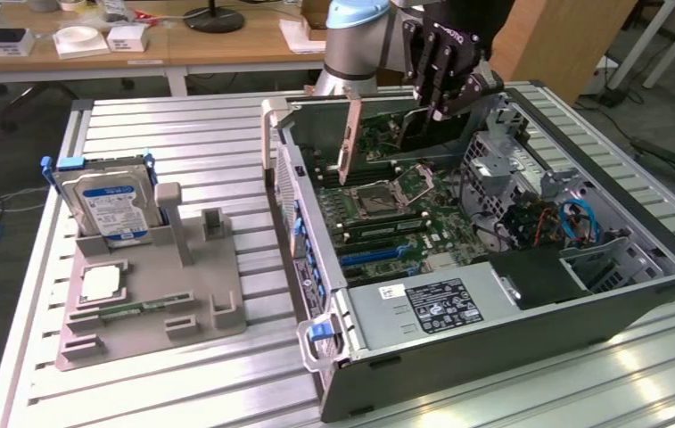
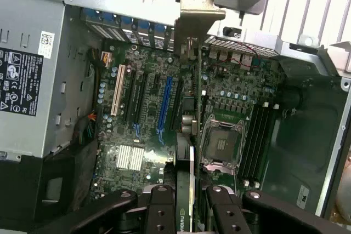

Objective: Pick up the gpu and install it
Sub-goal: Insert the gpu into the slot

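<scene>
Claw [image 2: 186, 201] pinches the gpu [image 2: 187, 113] edge-on between its fingers [image 2: 162, 209], holding it upright above the motherboard [image 2: 142, 119] inside the open computer case [image 1: 622, 294].

A hard drive [image 1: 105, 203] with a blue label stands upright in a grey holder tray [image 1: 152, 308] on the slatted metal table [image 1: 183, 134]. Beside it lies an open computer case [image 1: 622, 294] with its motherboard [image 2: 148, 113] and power supply [image 1: 426, 308] exposed.
</scene>
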